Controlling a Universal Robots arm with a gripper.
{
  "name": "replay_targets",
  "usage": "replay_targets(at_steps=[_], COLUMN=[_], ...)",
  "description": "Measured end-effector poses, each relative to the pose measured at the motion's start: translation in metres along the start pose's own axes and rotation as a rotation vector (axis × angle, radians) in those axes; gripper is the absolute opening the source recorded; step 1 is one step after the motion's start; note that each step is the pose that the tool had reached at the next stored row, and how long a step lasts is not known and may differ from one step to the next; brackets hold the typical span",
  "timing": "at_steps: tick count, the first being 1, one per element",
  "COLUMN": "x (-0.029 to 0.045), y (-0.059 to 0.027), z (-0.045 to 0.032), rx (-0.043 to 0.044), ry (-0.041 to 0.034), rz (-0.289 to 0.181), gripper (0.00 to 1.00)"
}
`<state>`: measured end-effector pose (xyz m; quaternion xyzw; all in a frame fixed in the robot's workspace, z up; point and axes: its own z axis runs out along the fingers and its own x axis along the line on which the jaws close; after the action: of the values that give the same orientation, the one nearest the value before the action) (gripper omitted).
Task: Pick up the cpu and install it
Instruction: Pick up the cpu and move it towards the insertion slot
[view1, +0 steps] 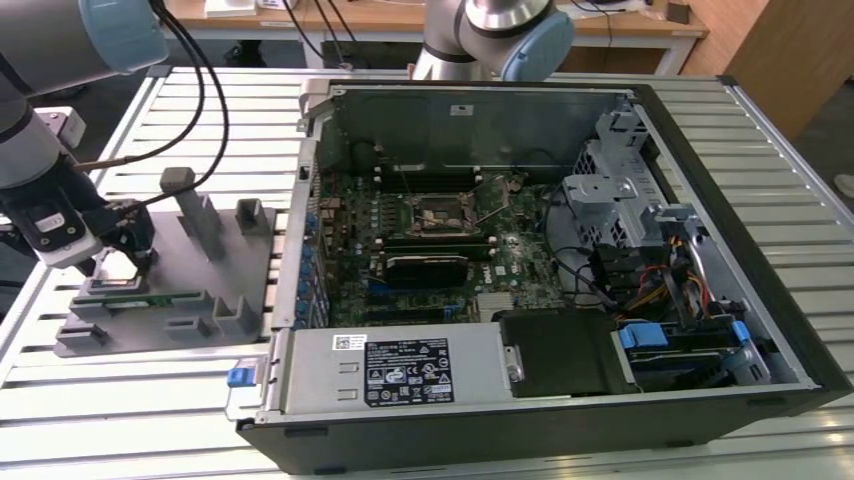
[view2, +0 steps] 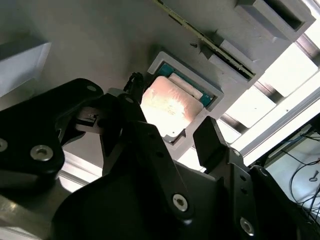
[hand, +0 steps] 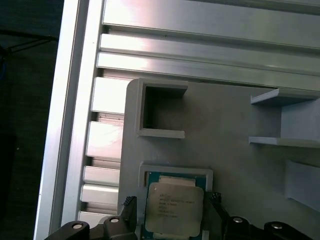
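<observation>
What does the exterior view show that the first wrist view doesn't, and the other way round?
Exterior view: the open black computer case with its dark square motherboard socket. First wrist view: a clear look at the flat silver-topped square cpu lying in its pocket between the tips of the open hand. Both: the grey plastic fixture plate on the slatted aluminium table.

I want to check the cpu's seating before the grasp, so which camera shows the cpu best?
The first wrist view: the cpu lies flat-on in its grey pocket. The second wrist view shows it glared, behind the gripper. The exterior view has the gripper partly covering it.
</observation>
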<state>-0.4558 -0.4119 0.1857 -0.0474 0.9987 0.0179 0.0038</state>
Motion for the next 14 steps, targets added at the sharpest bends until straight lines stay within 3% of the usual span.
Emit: replay_targets(at_steps=[4, 14], x=[0.0, -0.0002], y=[0.0001, 0.0008], z=[-0.001, -0.0227], rx=[-0.0011, -0.0012], ry=[-0.0002, -0.0003], rz=[0.0, 0.003], gripper=[0.53, 0.53])
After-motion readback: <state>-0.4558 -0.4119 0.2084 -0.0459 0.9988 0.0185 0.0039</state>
